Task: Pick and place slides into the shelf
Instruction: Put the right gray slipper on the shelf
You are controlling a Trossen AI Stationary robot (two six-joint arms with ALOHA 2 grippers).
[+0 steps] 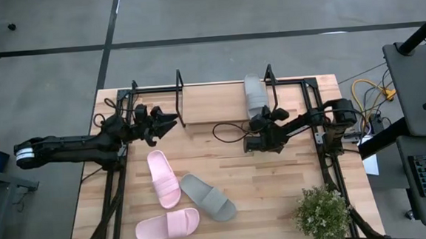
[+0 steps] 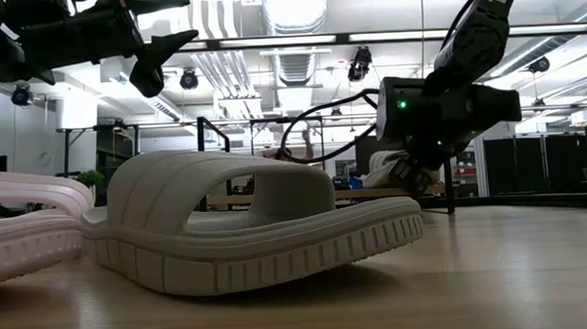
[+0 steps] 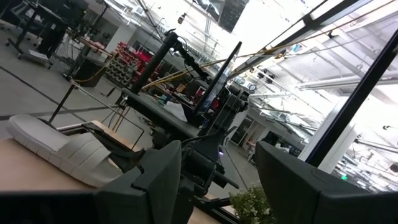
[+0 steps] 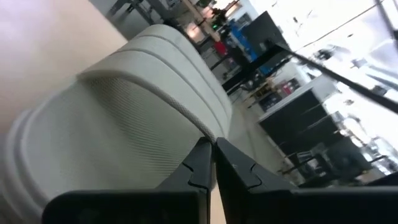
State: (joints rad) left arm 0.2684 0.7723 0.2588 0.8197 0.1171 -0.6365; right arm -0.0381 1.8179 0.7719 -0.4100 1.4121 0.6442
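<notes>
While our right gripper point(image 1: 260, 121) sits closed at the toe of the grey slide point(image 1: 254, 95) on the shelf point(image 1: 216, 102), that slide's long axis runs straight ahead of its fingertips. Our left gripper point(image 1: 170, 123) (open, empty) hovers beyond the shelf's other end, with three slides point(image 1: 181, 199) lying below its fingers on the table point(image 1: 276, 190).

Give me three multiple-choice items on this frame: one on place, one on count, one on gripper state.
1. Where is the grey slide that is not on the open tabletop?
A. On the shelf
B. Beside the plant
C. Under the left arm

2. How many slides lie on the table in front of the shelf?
A. One
B. Three
C. Four

3. How does the right gripper stand?
A. Wide open
B. Shut
C. Out of view

Answers:
1 A, it lies on the shelf board's right end.
2 B, two pink slides and one grey one lie there.
3 B, the right wrist view shows its fingers pressed together.
</notes>
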